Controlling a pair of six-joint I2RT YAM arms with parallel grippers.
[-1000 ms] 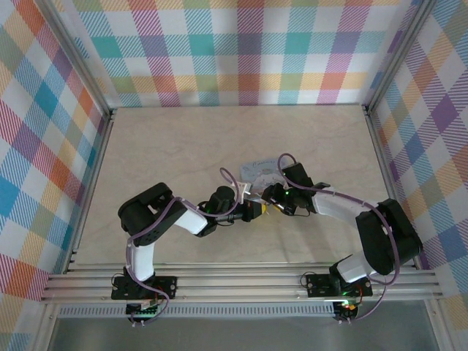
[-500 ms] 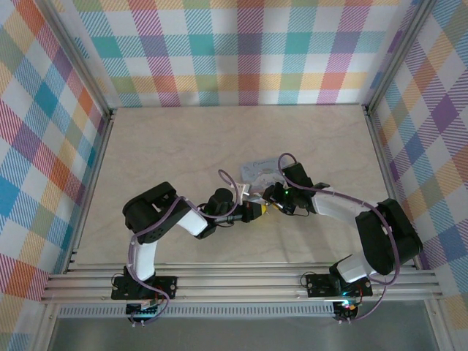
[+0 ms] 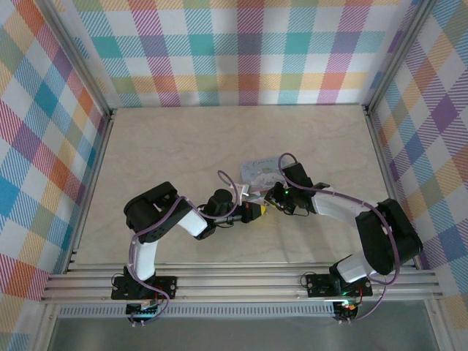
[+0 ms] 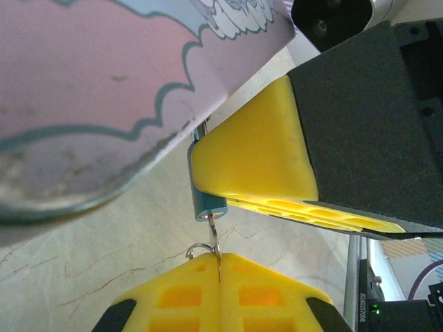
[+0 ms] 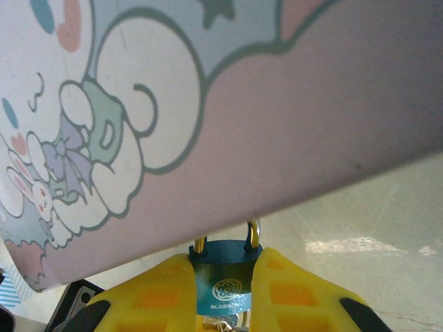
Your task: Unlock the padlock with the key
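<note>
The small blue padlock sits upright between the yellow fingers of my right gripper, which is shut on its body. Its shackle runs up behind the edge of the pale cartoon-printed tin. In the left wrist view, my left gripper is shut on the key. The key's blade reaches up into the bottom of the padlock, just below the right gripper's yellow finger. From above, the left gripper and the right gripper meet tip to tip just in front of the tin.
The tin sits close behind both grippers. A pale marbled tabletop spreads around them, fenced by aluminium rails at the front and plaid walls on the other sides. A key ring loop sticks out beside the left fingertips.
In the top view the tin has turned, so more of its pale blue printed face shows. Both grippers stay joined at the padlock, and the left arm has shifted slightly.
</note>
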